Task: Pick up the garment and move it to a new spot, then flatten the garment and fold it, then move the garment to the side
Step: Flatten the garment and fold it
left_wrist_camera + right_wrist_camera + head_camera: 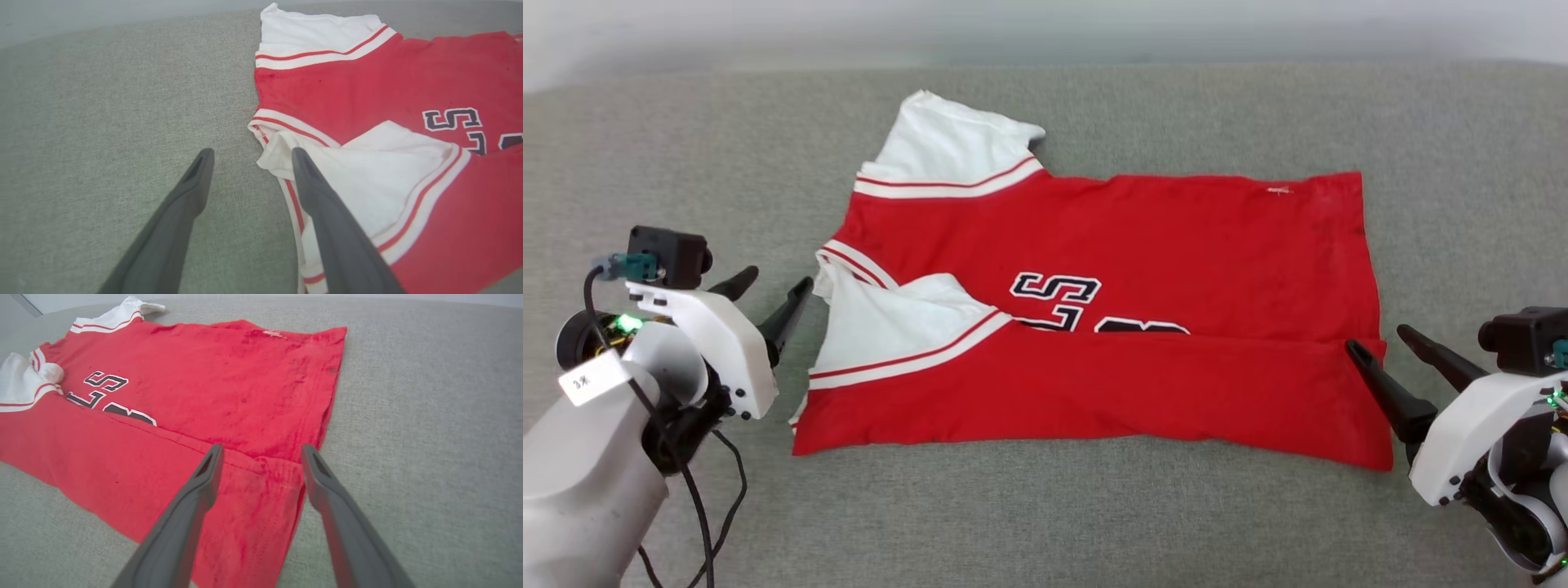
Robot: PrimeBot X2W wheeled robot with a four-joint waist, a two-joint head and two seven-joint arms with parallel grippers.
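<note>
The garment (1143, 237), a red jersey T-shirt with white sleeves and black lettering, lies spread on the grey surface. Its near long edge is folded over onto the chest, half covering the letters. My left gripper (778, 284) is open just off the collar end, nothing between its fingers. In the left wrist view the left gripper (251, 154) hovers at the white near sleeve (367, 175) of the garment (367, 94). My right gripper (1380, 337) is open at the hem corner. The right wrist view shows the right gripper (261, 451) spread over the garment's (196, 396) folded hem edge, holding nothing.
A grey fabric-covered surface (1045, 514) runs all around the garment, with free room at the front, left and right. A pale wall edge runs along the back. A black cable (698, 506) hangs from my left forearm.
</note>
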